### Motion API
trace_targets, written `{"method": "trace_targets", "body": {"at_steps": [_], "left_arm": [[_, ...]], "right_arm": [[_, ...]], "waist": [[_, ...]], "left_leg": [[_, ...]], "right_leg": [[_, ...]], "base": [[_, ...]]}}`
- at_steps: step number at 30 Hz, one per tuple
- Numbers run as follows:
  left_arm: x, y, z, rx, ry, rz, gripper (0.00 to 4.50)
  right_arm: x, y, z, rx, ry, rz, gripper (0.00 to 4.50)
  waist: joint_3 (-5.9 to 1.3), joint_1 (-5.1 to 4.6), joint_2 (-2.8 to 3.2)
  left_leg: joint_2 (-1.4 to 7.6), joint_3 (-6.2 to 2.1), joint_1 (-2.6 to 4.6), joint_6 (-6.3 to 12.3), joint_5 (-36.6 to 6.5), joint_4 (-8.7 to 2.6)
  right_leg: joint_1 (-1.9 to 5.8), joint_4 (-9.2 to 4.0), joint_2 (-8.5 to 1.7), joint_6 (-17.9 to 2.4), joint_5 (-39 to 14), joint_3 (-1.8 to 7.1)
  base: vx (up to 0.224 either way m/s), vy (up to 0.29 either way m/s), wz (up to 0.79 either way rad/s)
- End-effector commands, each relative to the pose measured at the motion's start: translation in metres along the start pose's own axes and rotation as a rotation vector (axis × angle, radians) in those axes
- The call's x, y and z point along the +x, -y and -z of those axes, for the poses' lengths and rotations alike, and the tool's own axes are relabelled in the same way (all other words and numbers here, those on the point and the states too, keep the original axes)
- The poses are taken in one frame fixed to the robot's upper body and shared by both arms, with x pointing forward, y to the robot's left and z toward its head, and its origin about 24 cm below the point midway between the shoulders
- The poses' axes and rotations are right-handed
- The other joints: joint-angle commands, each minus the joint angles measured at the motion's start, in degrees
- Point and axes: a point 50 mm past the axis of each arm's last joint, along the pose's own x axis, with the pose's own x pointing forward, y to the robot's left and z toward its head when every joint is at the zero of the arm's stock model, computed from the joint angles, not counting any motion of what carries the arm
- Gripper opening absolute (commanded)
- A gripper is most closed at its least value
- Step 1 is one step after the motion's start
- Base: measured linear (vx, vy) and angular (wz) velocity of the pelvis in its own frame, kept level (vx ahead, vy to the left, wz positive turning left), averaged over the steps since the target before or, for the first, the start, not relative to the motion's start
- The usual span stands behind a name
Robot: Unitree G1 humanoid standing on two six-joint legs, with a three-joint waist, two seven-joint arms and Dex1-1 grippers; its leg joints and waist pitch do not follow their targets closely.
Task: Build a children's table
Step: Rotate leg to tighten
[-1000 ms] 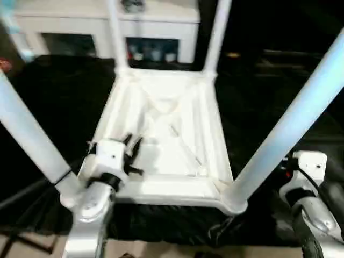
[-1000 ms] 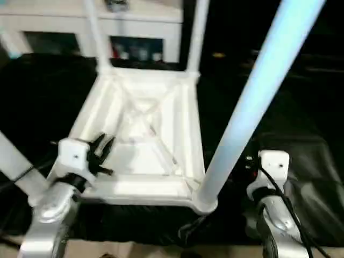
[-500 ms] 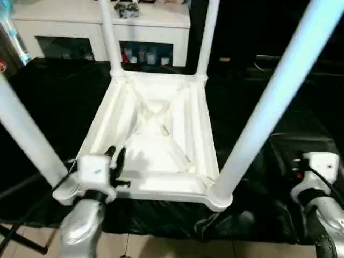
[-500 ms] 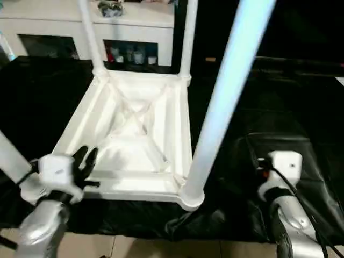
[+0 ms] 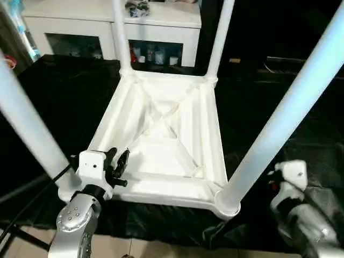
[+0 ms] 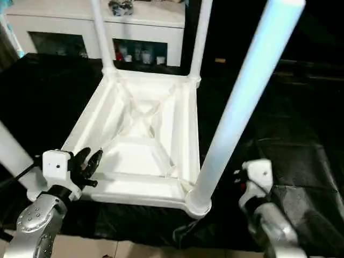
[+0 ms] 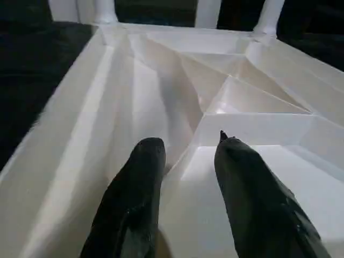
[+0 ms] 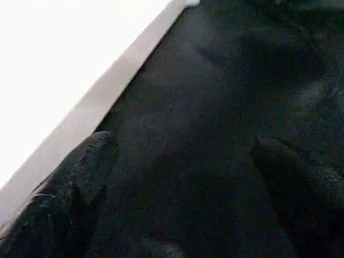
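Children's table (image 5: 166, 134) is seen upside down on the black cloth (image 5: 64, 97), four legs pointing up, long axis running away toward the white cabinet (image 5: 107, 21). Near legs flank the left arm. Left gripper (image 7: 185, 153) held apart, empty, over the ribbed underside. Right gripper (image 8: 183, 161) apart over cloth. Since 0.5 s ago, the left gripper is slightly lower.

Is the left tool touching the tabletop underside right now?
Cannot tell. In the left wrist view the left tool sits open over the table's ribbed underside with nothing between its fingers, but neither contact nor a gap beneath them shows plainly.
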Motion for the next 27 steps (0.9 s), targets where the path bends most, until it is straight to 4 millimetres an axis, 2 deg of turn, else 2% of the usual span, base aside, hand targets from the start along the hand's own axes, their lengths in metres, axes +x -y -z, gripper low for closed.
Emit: {"method": "trace_targets", "body": {"at_steps": [1, 4, 6, 7, 8, 9, 10, 11, 12, 13, 14, 15, 16, 17, 18, 19, 20, 21, 22, 23, 24, 25, 26, 27], "left_arm": [[-0.001, 0.007, 0.000, -0.012, -0.011, 0.076, 1.83], [-0.003, 0.009, 0.000, 0.004, -0.024, 0.123, 1.83], [-0.006, 0.008, 0.001, 0.007, -0.029, 0.129, 1.83], [-0.006, 0.007, 0.002, 0.007, -0.030, 0.126, 1.83], [-0.006, 0.006, 0.002, 0.000, -0.037, 0.118, 1.83], [-0.006, 0.003, 0.002, -0.013, -0.035, 0.095, 1.83], [-0.005, 0.002, 0.001, -0.017, -0.031, 0.079, 1.83], [-0.005, 0.001, -0.001, -0.019, -0.028, 0.071, 1.83], [-0.006, 0.001, -0.001, -0.029, -0.026, 0.059, 1.83], [-0.007, 0.001, -0.001, -0.034, -0.025, 0.060, 1.83], [-0.008, 0.002, -0.001, -0.037, -0.025, 0.065, 1.83], [-0.008, 0.003, 0.000, -0.032, -0.030, 0.078, 1.83], [-0.009, 0.004, 0.001, -0.028, -0.033, 0.087, 1.83], [-0.010, 0.006, 0.002, -0.019, -0.041, 0.095, 1.83], [-0.011, 0.007, 0.003, -0.010, -0.046, 0.100, 1.83], [-0.012, 0.008, 0.004, -0.008, -0.047, 0.104, 1.83], [-0.012, 0.009, 0.004, -0.007, -0.044, 0.108, 1.83], [-0.012, 0.009, 0.003, -0.005, -0.035, 0.110, 1.83], [-0.013, 0.010, 0.002, 0.001, -0.021, 0.111, 1.83], [-0.013, 0.010, 0.001, 0.006, -0.012, 0.112, 1.83], [-0.015, 0.010, 0.001, 0.009, -0.008, 0.120, 1.83], [-0.016, 0.010, 0.001, 0.008, -0.007, 0.128, 1.83], [-0.018, 0.010, 0.001, -0.008, -0.003, 0.139, 1.83], [-0.022, 0.010, 0.002, -0.026, 0.000, 0.152, 1.83]], "right_arm": [[-0.001, -0.001, -0.003, -0.008, 0.028, -0.001, 4.50], [-0.001, 0.001, -0.002, -0.010, 0.025, 0.000, 4.50], [0.001, 0.003, -0.003, -0.021, 0.021, 0.000, 4.50], [0.002, 0.004, -0.003, -0.026, 0.020, 0.002, 4.50], [0.003, 0.004, -0.004, -0.025, 0.023, 0.002, 4.50], [0.004, 0.005, -0.006, -0.028, 0.027, 0.002, 4.50], [0.006, 0.005, -0.007, -0.029, 0.030, 0.002, 4.50], [0.006, 0.005, -0.008, -0.031, 0.032, 0.001, 4.50], [0.007, 0.005, -0.008, -0.034, 0.034, -0.001, 4.50], [0.006, 0.004, -0.008, -0.036, 0.035, -0.004, 4.50], [0.006, 0.004, -0.008, -0.037, 0.036, -0.006, 4.50], [0.006, 0.005, -0.008, -0.041, 0.035, -0.003, 4.50], [0.006, 0.005, -0.008, -0.044, 0.034, -0.001, 4.50], [0.006, 0.006, -0.008, -0.045, 0.033, 0.000, 4.50], [0.006, 0.006, -0.008, -0.047, 0.032, 0.001, 4.50], [0.005, 0.007, -0.008, -0.047, 0.031, 0.005, 4.50], [0.005, 0.007, -0.008, -0.049, 0.030, 0.006, 4.50], [0.004, 0.008, -0.008, -0.054, 0.031, 0.009, 4.50], [0.003, 0.010, -0.008, -0.057, 0.033, 0.017, 4.50], [0.003, 0.011, -0.008, -0.059, 0.033, 0.023, 4.50], [0.001, 0.014, -0.007, -0.068, 0.029, 0.040, 4.50], [0.000, 0.017, -0.006, -0.075, 0.025, 0.055, 4.50], [-0.002, 0.020, -0.006, -0.077, 0.023, 0.072, 4.50], [-0.005, 0.025, -0.005, -0.056, 0.027, 0.084, 4.50]], "waist": [[-2.28, 0.16, -0.05], [-2.25, 0.26, 0.19], [-2.10, 0.20, 0.16], [-1.93, 0.18, -0.07], [-1.88, 0.27, 0.07], [-2.09, 0.23, -0.39], [-2.30, 0.18, -0.55], [-2.49, 0.21, -0.47], [-2.61, 0.22, -0.39], [-2.70, 0.21, -0.65], [-2.80, 0.28, -0.56], [-2.34, 0.11, -0.66], [-1.93, 0.08, -0.59], [-1.23, -0.27, -0.59], [-0.89, -0.42, -0.52], [-0.46, -0.98, -0.56], [-0.30, -1.23, -0.35], [-0.18, -1.62, -0.21], [-0.21, -1.74, 0.03], [0.21, -2.30, 0.36], [0.12, -2.51, 0.40], [0.17, -2.51, 0.56], [0.51, -2.40, 0.53], [0.58, -2.48, 0.17]], "left_leg": [[1.75, -0.89, -0.03, 1.38, -9.87, -4.57], [1.85, -0.75, 0.24, 2.15, -9.65, -4.47], [1.86, -0.71, 0.31, 2.01, -10.96, -4.62], [1.88, -0.63, 0.39, 1.81, -12.31, -4.72], [1.89, -0.67, 0.48, 1.59, -13.02, -4.78], [1.68, -0.56, -0.34, 2.85, -6.28, -4.25], [1.45, -0.44, -0.69, 4.12, -2.25, -3.79], [0.94, -0.05, -0.78, 6.16, -0.42, -3.36], [0.84, 0.00, -0.76, 6.82, -0.81, -3.21], [0.74, 0.07, -0.90, 7.76, -2.13, -2.93], [0.84, 0.07, -1.05, 8.37, -3.24, -2.88], [0.89, 0.21, -0.69, 7.86, -9.09, -3.18], [1.01, 0.06, -0.04, 6.31, -15.02, -3.50], [1.17, -0.49, 1.10, 2.63, -23.71, -3.94], [1.21, -0.80, 1.47, 1.26, -26.28, -4.11], [1.03, -1.26, 1.99, -0.53, -30.41, -4.30], [1.03, -1.65, 2.63, -1.17, -32.71, -4.57], [1.19, -2.02, 2.73, -1.35, -34.44, -4.99], [1.40, -2.23, 2.72, -1.42, -35.06, -5.26], [2.00, -2.68, 2.39, -1.66, -37.70, -6.19], [2.31, -3.01, 1.99, -1.78, -38.63, -6.67], [2.97, -3.61, 0.67, -2.19, -39.95, -7.87], [3.03, -3.60, 0.66, -2.44, -41.59, -8.30], [2.63, -3.19, 1.69, -2.83, -42.82, -7.78]], "right_leg": [[2.20, -3.72, -4.04, -8.03, -6.06, 2.62], [2.03, -3.72, -4.02, -8.87, -5.83, 2.69], [2.00, -3.86, -3.94, -8.83, -7.80, 2.64], [1.88, -4.18, -3.92, -8.44, -9.99, 2.66], [1.82, -4.24, -3.98, -8.26, -11.31, 2.67], [1.45, -3.99, -3.66, -9.10, -5.15, 2.65], [1.30, -3.67, -3.43, -10.02, -0.67, 2.46], [0.97, -3.71, -3.20, -11.54, 1.72, 2.01], [0.88, -3.82, -3.29, -12.07, 1.11, 1.89], [0.75, -4.17, -3.45, -12.63, -1.36, 1.71], [0.38, -4.56, -3.29, -12.48, -4.09, 1.49], [0.08, -5.32, -3.20, -11.16, -12.22, 1.13], [0.09, -5.73, -3.45, -9.40, -20.58, 0.96], [-0.45, -6.95, -3.66, -4.39, -34.24, 0.75], [-0.84, -7.50, -3.62, -2.45, -37.40, 0.68], [-1.05, -8.50, -3.44, 0.71, -40.97, -0.02], [-0.77, -9.24, -3.47, 2.01, -41.41, -0.71], [-0.16, -9.67, -3.46, 2.26, -40.40, -1.34], [0.28, -9.63, -3.63, 1.92, -39.15, -1.53], [1.22, -9.45, -3.53, 1.30, -36.40, -2.35], [2.13, -8.94, -3.70, 0.94, -34.29, -2.50], [3.67, -7.16, -4.17, 0.06, -30.24, -1.83], [3.50, -7.12, -4.06, -0.19, -30.62, -1.88], [2.69, -7.90, -4.44, -0.23, -33.77, -2.01]], "base": [[0.000, 0.000, 0.00], [0.000, 0.000, 0.00], [0.000, 0.000, 0.00], [0.000, 0.000, 0.00], [0.000, 0.000, 0.00], [0.000, 0.000, 0.00], [0.000, 0.000, 0.00], [0.000, 0.000, 0.00], [0.000, 0.000, 0.00], [0.000, 0.000, 0.00], [0.000, 0.000, 0.00], [-0.058, 0.010, 0.03], [-0.056, 0.012, 0.00], [-0.056, 0.012, 0.00], [-0.069, 0.015, -0.04], [-0.068, 0.018, -0.05], [-0.068, 0.018, -0.05], [0.000, 0.000, 0.00], [0.000, 0.000, 0.00], [0.000, 0.000, 0.00], [0.000, 0.000, 0.00], [-0.027, 0.041, -0.18], [-0.027, 0.041, -0.18], [0.000, 0.000, 0.00]]}}
